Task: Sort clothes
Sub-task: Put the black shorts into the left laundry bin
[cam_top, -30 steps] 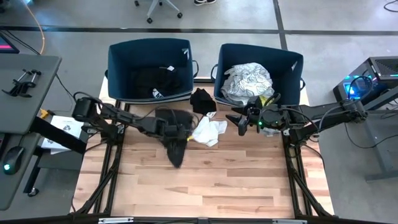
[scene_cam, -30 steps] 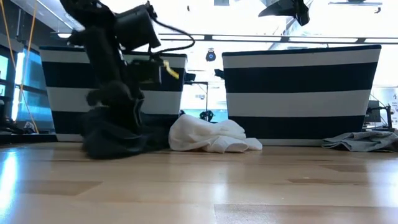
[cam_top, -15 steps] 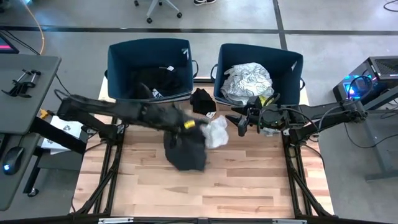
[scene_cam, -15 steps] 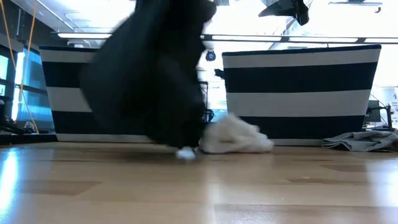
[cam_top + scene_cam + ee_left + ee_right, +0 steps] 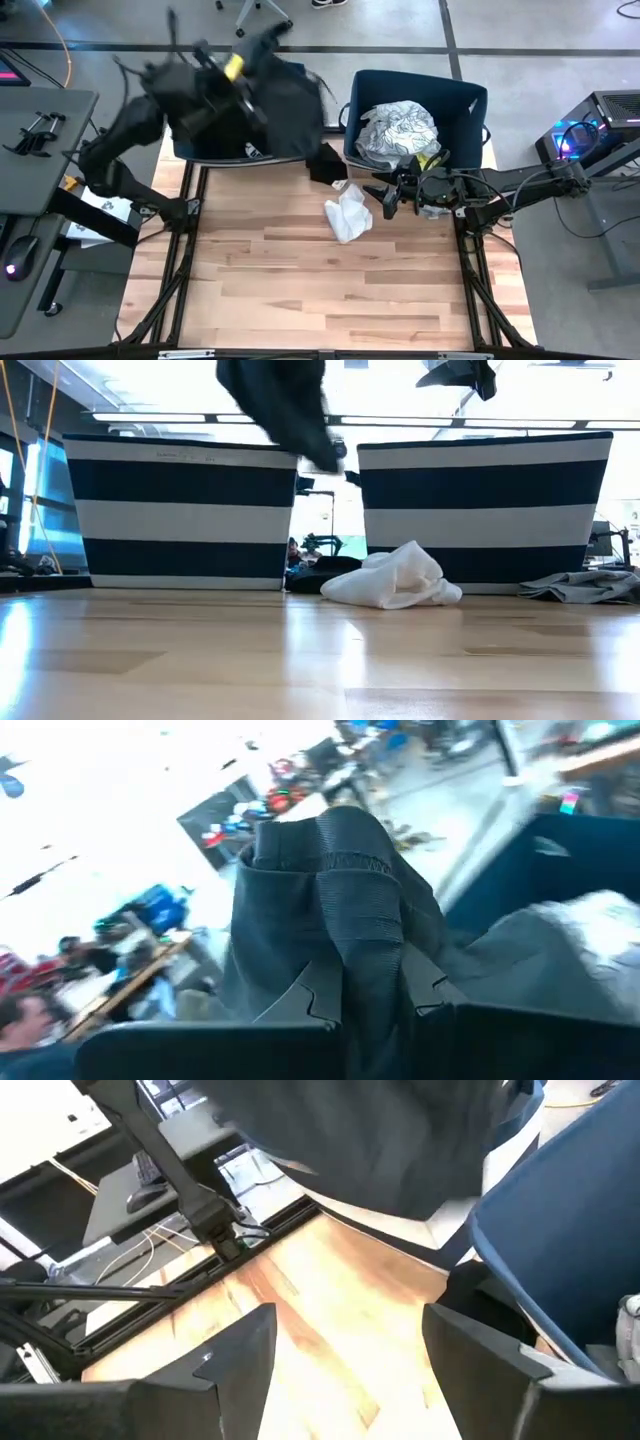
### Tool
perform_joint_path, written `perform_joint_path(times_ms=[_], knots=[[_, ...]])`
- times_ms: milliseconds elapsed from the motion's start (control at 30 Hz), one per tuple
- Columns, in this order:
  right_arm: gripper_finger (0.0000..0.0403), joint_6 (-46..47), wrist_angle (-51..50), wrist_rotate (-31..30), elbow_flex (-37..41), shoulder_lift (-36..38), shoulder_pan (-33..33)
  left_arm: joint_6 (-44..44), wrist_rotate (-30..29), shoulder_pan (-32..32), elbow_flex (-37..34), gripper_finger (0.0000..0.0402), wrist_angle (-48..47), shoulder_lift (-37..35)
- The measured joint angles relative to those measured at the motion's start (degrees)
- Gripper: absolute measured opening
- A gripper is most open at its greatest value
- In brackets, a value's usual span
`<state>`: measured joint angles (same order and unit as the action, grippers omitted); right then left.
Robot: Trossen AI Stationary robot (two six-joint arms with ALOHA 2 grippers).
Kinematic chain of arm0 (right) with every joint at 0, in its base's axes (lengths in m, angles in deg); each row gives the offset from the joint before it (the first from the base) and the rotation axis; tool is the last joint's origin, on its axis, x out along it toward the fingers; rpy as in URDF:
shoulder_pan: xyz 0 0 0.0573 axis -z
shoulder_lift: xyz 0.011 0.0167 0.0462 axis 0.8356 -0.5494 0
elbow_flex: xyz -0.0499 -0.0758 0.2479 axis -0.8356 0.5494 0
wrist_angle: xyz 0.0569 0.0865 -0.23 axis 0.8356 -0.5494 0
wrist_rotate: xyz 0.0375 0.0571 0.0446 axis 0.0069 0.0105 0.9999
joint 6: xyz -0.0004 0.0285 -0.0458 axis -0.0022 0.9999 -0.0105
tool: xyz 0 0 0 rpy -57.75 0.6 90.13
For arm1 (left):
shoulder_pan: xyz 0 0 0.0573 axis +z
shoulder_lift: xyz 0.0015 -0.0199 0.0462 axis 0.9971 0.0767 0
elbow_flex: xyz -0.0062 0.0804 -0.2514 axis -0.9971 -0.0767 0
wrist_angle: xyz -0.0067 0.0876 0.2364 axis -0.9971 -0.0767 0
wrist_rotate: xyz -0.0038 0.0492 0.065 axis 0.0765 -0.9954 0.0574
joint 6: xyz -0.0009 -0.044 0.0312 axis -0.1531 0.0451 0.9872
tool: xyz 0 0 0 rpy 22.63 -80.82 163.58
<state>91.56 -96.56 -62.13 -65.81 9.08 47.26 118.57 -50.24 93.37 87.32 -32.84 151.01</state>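
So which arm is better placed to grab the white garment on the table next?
Right. The right gripper is open beside the white garment, while the left gripper holds a dark garment over the left bin.

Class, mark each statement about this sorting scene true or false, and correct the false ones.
1. The left pincer holds a dark garment above the left bin. True.
2. The white garment lies inside the right bin. False: it lies on the table.
3. The right pincer is open and holds nothing. True.
4. The right bin is empty. False: it holds a light patterned garment.
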Motion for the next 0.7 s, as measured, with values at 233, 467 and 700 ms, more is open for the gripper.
perform_joint_path(times_ms=[233, 467, 700], knots=[[0.0239, 1.1, 0.0, -1.3, 0.0, 0.0, 0.0, -9.2, 13.1, 13.3, 3.5, 0.0006, -16.1, -0.1], [0.0239, 1.3, 0.0, -2.4, 0.0, 0.0, 0.0, -16.5, 14.3, 28.0, -3.1, 0.0005, -37.8, 3.3], [0.0239, 1.3, 0.0, -2.4, 0.0, 0.0, 0.0, -18.6, 6.9, 39.7, -26.3, 0.0007, -25.9, 3.7]])
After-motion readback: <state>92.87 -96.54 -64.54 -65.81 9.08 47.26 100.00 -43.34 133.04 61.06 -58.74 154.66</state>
